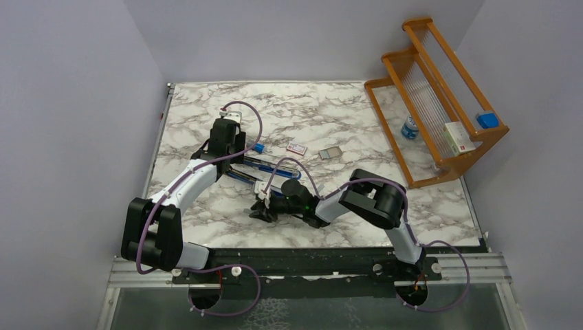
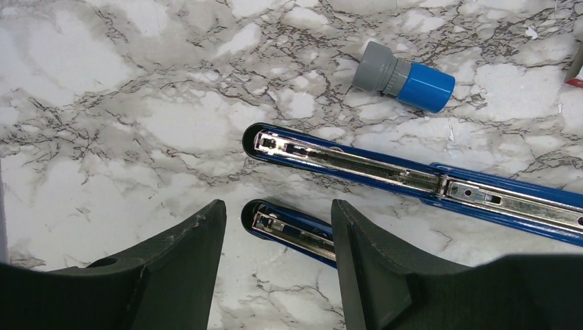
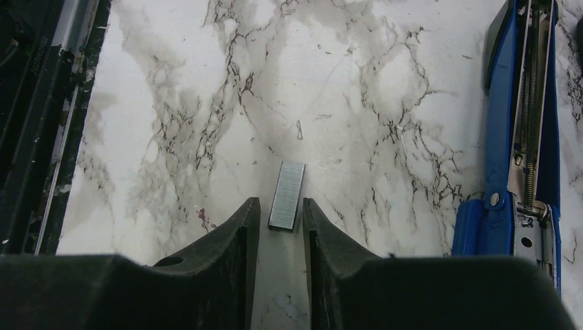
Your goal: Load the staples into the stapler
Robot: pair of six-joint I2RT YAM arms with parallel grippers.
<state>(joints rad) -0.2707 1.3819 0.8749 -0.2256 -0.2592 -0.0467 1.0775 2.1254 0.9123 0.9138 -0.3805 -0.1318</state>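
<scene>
I'm working over a marble table (image 1: pixel 330 110) with a wooden rack (image 1: pixel 389 135) along its right side; nothing on the rack matters for this job.

Both arms reach in toward the middle. The left gripper (image 2: pixel 275 206) hangs over one stapler (image 2: pixel 357 161) with its jaws about half open. The tip of one stapler half lies between the fingers and runs out of sight under one of them, with bare table on the other side, so I read that as no grip. The right gripper (image 3: pixel 280 206) is low over the table, its jaws drawn in narrow around the near end of the staples (image 3: pixel 287 196). A thin line of table shows on one side, and I cannot tell whether the fingers have actually pinched the strip.

The two blue staplers are folded out flat, their metal channels facing up. I see no staples in either.

Beyond them lie a small white box (image 1: pixel 296 148) with a pink label and a blue-capped cylinder (image 2: pixel 405 77), both untouched.

The strip is flat on the marble, clear of the staplers, one of which shows at the right edge of the right wrist view.

By my reckoning the opening is done and the loading is not. Left to do: lift the strip, carry it across, seat it in the channel, then close the stapler.
</scene>
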